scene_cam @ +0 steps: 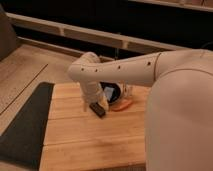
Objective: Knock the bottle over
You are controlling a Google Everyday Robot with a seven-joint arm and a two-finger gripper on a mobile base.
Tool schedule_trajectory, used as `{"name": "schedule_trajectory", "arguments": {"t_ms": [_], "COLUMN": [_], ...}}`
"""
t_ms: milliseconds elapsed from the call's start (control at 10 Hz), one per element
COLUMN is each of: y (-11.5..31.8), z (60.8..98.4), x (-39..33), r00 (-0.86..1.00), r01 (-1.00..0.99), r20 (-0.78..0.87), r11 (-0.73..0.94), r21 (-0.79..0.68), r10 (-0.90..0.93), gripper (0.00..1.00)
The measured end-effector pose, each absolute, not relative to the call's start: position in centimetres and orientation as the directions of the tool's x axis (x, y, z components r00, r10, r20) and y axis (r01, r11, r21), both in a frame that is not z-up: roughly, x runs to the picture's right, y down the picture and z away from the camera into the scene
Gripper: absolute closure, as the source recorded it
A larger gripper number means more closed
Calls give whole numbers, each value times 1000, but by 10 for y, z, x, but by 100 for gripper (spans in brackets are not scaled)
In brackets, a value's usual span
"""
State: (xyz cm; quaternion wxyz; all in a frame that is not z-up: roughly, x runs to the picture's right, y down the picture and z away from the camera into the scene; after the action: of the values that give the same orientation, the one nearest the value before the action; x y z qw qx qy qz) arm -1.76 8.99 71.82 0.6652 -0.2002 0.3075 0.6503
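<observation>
The cream gripper [98, 109] is hanging low over the pale wooden slatted surface [90, 145], just left of the round black bowl [112, 94]; I cannot tell whether its jaws are spread or pressed together. The small clear plastic bottle [128, 90] seems to be standing upright at the bowl's right rim, behind the orange carrot-like piece [121, 105], so it is lying rightward of the jaws, with the bowl between.

The pale slatted wooden tabletop [90, 137] looks matt and smooth. Beside the tabletop's left edge lies a dark, dull, cloth-like mat [25, 125]. The cream robot arm [125, 72] has a smooth, faintly glossy plastic-looking shell. Its cream gripper [98, 109] is low over the tabletop's far half.
</observation>
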Motion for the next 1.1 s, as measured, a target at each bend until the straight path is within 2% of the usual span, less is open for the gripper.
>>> {"name": "schedule_trajectory", "arguments": {"t_ms": [400, 800, 1100], "y": [46, 47, 51], "z": [734, 736, 768], "x": [50, 45, 87], "r00": [-68, -63, -96], "r01": [-981, -983, -981], "r20": [-610, -614, -615], "r11": [58, 59, 31], "r21": [185, 176, 192], "r10": [789, 787, 783], "gripper": [35, 35, 35]}}
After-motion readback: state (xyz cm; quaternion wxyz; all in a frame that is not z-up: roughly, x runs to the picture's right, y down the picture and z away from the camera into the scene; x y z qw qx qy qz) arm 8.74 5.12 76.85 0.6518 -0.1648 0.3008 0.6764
